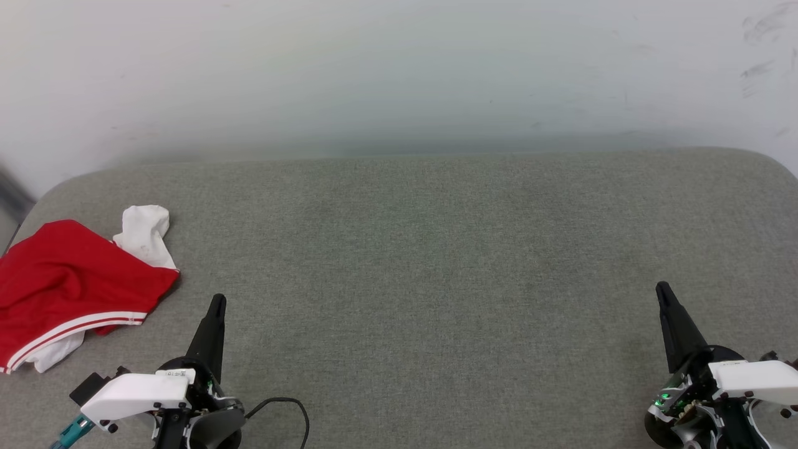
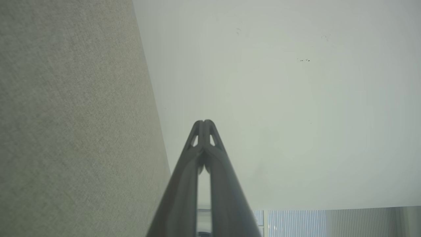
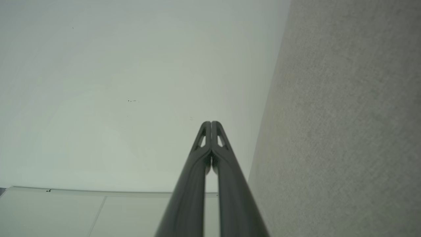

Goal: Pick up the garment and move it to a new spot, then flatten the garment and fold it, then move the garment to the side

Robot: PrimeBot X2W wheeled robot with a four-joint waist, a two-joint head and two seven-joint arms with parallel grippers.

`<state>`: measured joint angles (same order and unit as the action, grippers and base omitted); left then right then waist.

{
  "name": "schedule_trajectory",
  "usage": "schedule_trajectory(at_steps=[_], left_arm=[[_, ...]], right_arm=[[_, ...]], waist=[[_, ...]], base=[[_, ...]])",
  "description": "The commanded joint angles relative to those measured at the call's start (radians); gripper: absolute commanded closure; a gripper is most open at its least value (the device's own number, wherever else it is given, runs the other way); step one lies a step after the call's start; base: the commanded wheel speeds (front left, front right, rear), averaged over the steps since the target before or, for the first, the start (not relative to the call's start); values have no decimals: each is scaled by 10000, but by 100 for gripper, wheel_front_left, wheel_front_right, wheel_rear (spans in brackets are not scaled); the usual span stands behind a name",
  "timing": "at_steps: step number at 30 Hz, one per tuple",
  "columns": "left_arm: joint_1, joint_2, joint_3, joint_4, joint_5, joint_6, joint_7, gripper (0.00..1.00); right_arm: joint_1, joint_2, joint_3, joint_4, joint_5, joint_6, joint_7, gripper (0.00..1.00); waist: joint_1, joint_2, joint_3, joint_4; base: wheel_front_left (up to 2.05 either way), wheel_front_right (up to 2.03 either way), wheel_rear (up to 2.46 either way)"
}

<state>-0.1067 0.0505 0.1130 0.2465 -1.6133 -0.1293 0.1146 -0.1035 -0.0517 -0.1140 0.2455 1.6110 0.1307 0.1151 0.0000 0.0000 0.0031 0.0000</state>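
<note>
Underneath everything, the worktop [image 1: 436, 262] is a broad pad covered in grey-green woven cloth with rounded far corners, set against a smooth white wall [image 1: 399, 75] scuffed dark at its right. The garment [image 1: 68, 280] lies crumpled at the left edge: soft red fabric, a white sleeve poking toward the back, and striped white-and-red trim along its near hem. Near the front edge the left gripper [image 1: 217, 302] sits just beside the garment without touching it. The right gripper [image 1: 662, 290] is well apart toward the right corner, with the wide middle of the cloth between them. Each wrist view shows the weave close up and its own gripper's tapered, slotted dark fingers pressed together, holding nothing. A thin black cable [image 1: 293, 405] loops by the left wrist.
</note>
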Motion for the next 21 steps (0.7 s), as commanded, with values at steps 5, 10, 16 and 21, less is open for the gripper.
schedule_trajectory(at_steps=[5, 10, 16, 21], left_arm=[[-58, -14, 28, -16, 5, -39, 19, 100], [-58, -14, 26, -16, 5, -39, 19, 100], [31, -4, -10, 68, 1, 2, -8, 0], [198, -16, -72, 10, 36, 1, -191, 0]], right_arm=[[-121, 34, 5, 2, 40, 0, 7, 100], [-121, 34, 5, 2, 40, 0, 6, 100], [42, 0, 11, 67, -4, 0, -4, 0], [208, 2, 114, 124, -114, 0, -187, 0]], waist=[[0, 0, 0, 0], [0, 0, 0, 0], [0, 0, 0, 0], [0, 0, 6, 0]], base=[[0, 0, 0], [0, 0, 0], [0, 0, 0], [0, 0, 0]])
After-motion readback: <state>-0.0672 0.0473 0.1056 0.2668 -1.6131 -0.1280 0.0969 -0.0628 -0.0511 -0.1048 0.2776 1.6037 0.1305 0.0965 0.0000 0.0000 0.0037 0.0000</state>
